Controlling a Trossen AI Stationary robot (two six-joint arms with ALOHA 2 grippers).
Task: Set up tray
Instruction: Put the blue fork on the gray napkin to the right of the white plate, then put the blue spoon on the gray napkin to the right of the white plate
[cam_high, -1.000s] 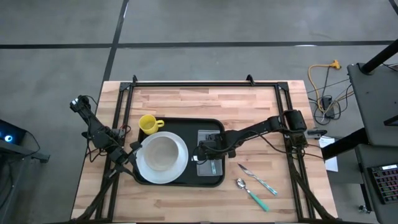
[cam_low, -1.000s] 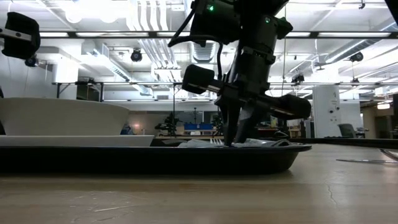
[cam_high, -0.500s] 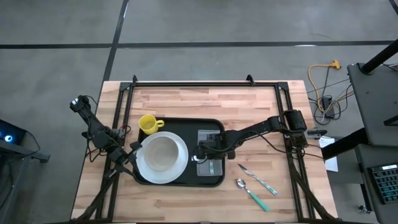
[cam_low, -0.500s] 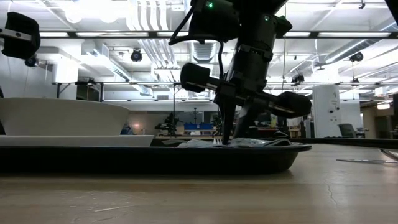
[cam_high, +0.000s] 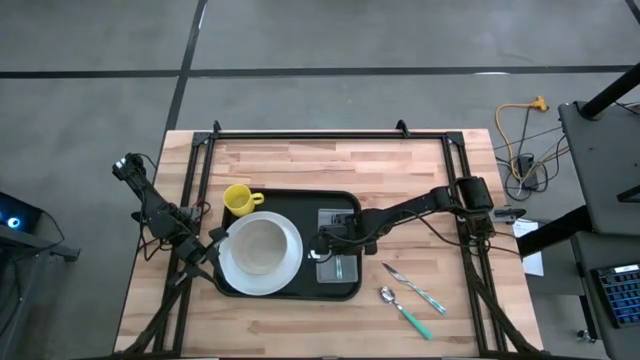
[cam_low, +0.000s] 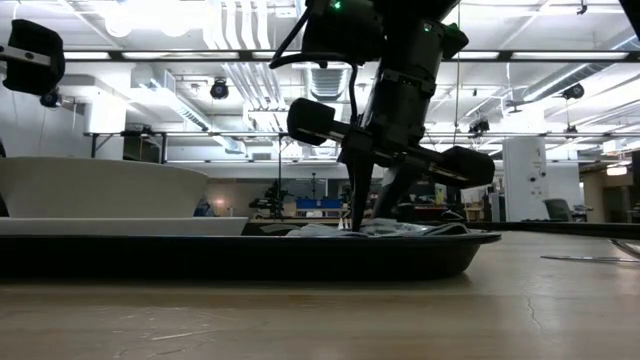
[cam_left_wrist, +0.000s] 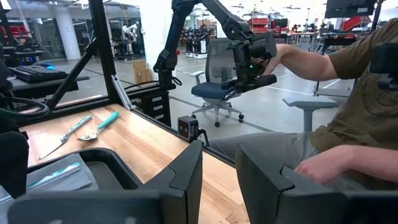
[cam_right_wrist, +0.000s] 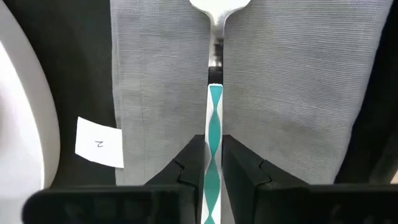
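Note:
The black tray (cam_high: 290, 294) sits mid-table and carries a white plate with a bowl (cam_high: 260, 245), a yellow mug (cam_high: 238, 199) and a grey napkin (cam_high: 350, 273). A fork with a teal handle (cam_right_wrist: 214, 112) lies flat along the napkin (cam_right_wrist: 286, 93). My right gripper (cam_right_wrist: 214, 168) stands over the napkin (cam_high: 322, 250), shut on the fork. My left gripper (cam_high: 213, 245) waits at the tray's left edge beside the plate, open (cam_left_wrist: 219, 174) and touching nothing. My right gripper pinches the fork's teal handle (cam_right_wrist: 214, 146) between its two fingers, one finger on each long side. The fingers come from above, slanting in from the table's right. The fork lies flat on the napkin, its head (cam_right_wrist: 217, 7) pointing away from the fingers.
A knife (cam_high: 412, 287) and a teal-handled spoon (cam_high: 400, 305) lie on the wood right of the tray. A white tag (cam_right_wrist: 99, 144) sticks out at the napkin's edge. Black frame rails run along the table's sides. A seated person (cam_left_wrist: 348, 93) is beyond the table.
In the low view my right gripper has tipped a little and its fingertips have shifted slightly toward the table's left, staying down at the napkin. The fork rests on the napkin as before.

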